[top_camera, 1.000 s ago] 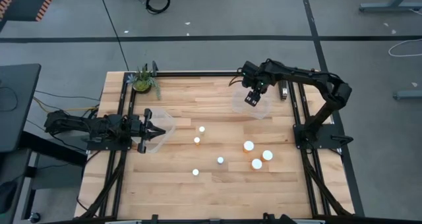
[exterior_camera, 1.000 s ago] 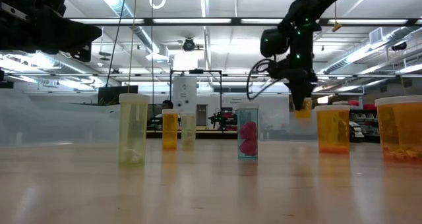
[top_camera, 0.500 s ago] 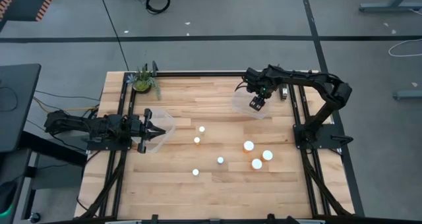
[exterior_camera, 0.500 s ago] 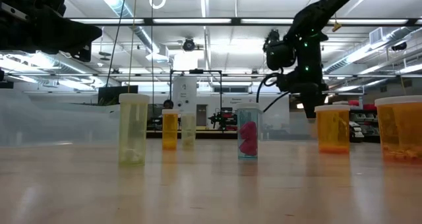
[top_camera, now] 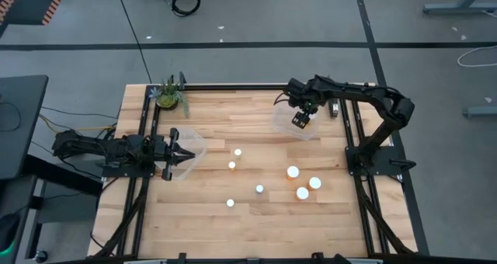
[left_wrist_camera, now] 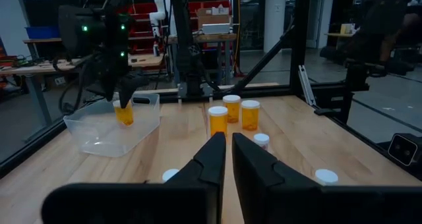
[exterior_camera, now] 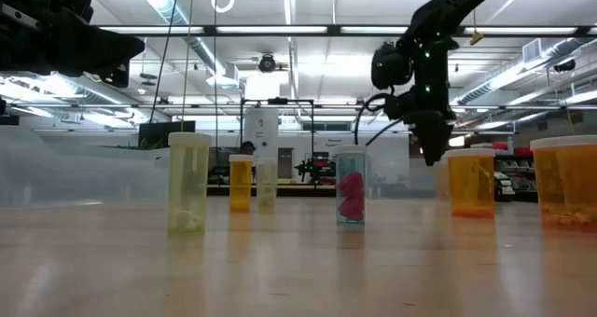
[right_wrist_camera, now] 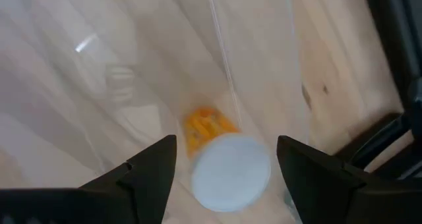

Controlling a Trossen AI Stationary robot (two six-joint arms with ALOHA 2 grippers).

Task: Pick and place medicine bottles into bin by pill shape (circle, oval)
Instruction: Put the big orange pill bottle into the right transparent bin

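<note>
My right gripper [top_camera: 299, 120] hangs open, pointing down, over the clear bin [top_camera: 289, 126] at the table's far right. Right under it an orange bottle with a white cap [right_wrist_camera: 227, 165] stands upright on the bin's floor, between the fingers and clear of them; the left wrist view shows this bottle [left_wrist_camera: 123, 113] too. Several more white-capped bottles [top_camera: 293, 171] stand on the table's middle and near right. My left gripper [top_camera: 186, 153] waits shut and level at the left, over a second clear bin [top_camera: 196, 142].
A small potted plant [top_camera: 169, 95] stands at the far left corner. Black frame rails [top_camera: 353, 132] run along both sides of the table. Bare wood lies between the two bins and along the near edge. In the low view a clear bottle with pink pills [exterior_camera: 351, 186] stands mid-table.
A second ago my right gripper held the orange bottle above the far-right bin. It dipped into the bin and let the bottle go; the bottle now stands on the bin's floor, and the fingers are empty just above it.
</note>
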